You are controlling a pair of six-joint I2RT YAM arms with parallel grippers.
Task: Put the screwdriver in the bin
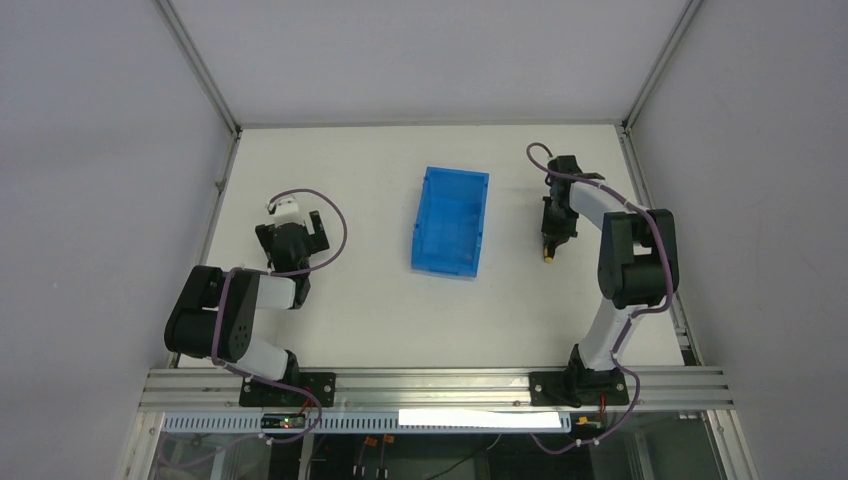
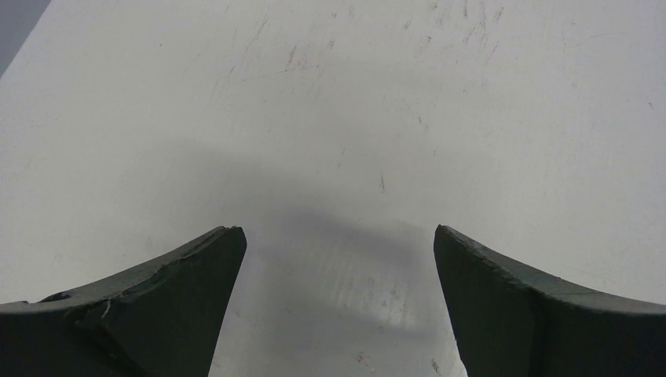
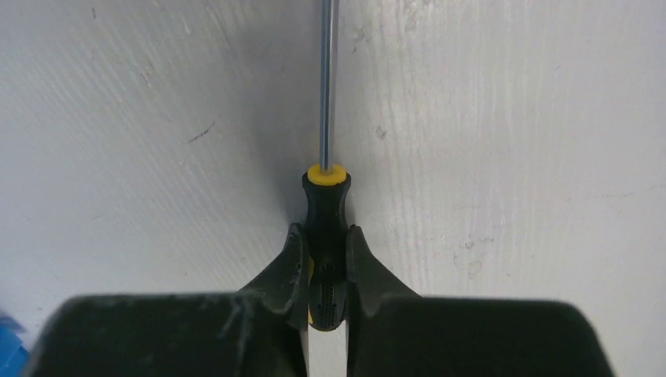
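Looks matt, scratched and scuffed on the white worktop [image 3: 510, 118]; reads as smooth translucent plastic on the bin [image 1: 445, 265]; gleams as polished metal along the shaft of the screwdriver [image 3: 327, 177].

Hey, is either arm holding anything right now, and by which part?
The right end effector grips the screwdriver by its black handle; the left end effector is open and empty.

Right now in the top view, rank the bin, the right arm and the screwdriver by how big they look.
1. right arm, though raised nearer the camera
2. bin
3. screwdriver, mostly hidden; only its yellow end shows
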